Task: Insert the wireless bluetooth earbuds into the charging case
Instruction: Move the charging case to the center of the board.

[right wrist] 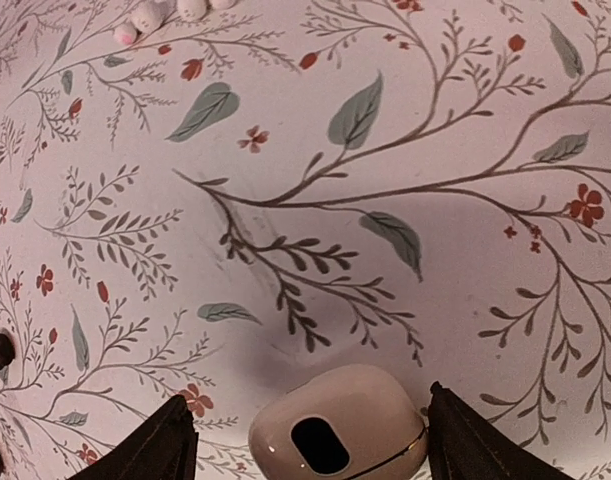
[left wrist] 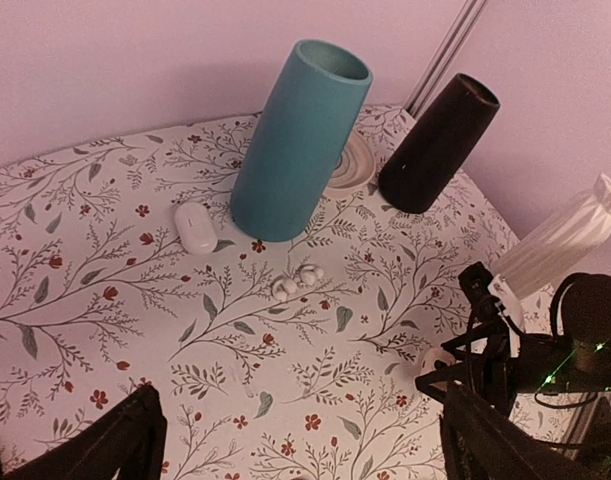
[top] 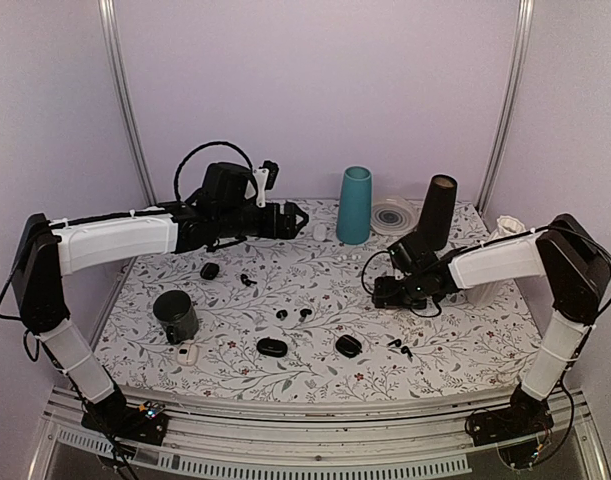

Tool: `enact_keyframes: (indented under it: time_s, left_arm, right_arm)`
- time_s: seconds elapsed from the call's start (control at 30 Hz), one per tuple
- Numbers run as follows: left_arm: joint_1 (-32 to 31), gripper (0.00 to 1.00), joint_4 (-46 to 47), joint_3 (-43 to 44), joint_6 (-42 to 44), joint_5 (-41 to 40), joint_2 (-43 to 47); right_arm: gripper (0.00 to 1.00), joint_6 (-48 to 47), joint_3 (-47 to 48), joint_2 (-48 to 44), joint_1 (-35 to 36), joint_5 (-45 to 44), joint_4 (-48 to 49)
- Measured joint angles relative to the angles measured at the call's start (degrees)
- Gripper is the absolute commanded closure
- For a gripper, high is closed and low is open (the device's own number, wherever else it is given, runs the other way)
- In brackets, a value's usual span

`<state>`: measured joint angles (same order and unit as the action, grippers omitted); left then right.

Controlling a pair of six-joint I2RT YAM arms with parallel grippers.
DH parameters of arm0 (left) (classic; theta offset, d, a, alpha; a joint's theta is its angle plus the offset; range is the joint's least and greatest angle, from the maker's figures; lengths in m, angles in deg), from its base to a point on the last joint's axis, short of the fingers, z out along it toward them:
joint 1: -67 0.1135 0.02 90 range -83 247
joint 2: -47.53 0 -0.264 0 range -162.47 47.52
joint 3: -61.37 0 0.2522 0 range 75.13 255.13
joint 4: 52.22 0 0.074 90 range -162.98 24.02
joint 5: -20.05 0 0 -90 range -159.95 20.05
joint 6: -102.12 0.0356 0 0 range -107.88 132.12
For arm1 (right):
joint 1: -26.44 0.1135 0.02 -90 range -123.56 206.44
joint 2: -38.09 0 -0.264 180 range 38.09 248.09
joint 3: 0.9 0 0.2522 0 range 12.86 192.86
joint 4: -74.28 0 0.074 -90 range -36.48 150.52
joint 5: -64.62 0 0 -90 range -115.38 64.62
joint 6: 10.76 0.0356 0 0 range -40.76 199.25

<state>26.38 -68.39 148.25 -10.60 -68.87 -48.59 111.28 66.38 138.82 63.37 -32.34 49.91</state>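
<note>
White case (right wrist: 337,435) lay between right gripper (right wrist: 307,425) fingers (parted, not clasping), left gripper (left wrist: 295,425) spread wide, holding nothing.

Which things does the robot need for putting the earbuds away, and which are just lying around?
Needed: black earbuds; black charging case; perhaps the beige case at the right gripper.
Just lying about: teal tumbler; dark brown tumbler; black cylinder; white earbuds; white case beside the teal tumbler.
</note>
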Motion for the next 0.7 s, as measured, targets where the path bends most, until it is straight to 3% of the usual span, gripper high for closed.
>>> enact_keyframes:
  time_s: [0.33, 0.7]
  left_arm:
    - [0.0, 0.04, 0.0, 0.0, -0.1, 0.0, 0.0]
    - [0.0, 0.04, 0.2, -1.0, -0.3, 0.0, 0.0]
  right_arm:
    - [0.19, -3.5, 10.1, 6.7, 7.1, -0.7, -3.8]
    - [0.14, 1.3, 11.7, 7.0, 7.7, -1.8, -10.9]
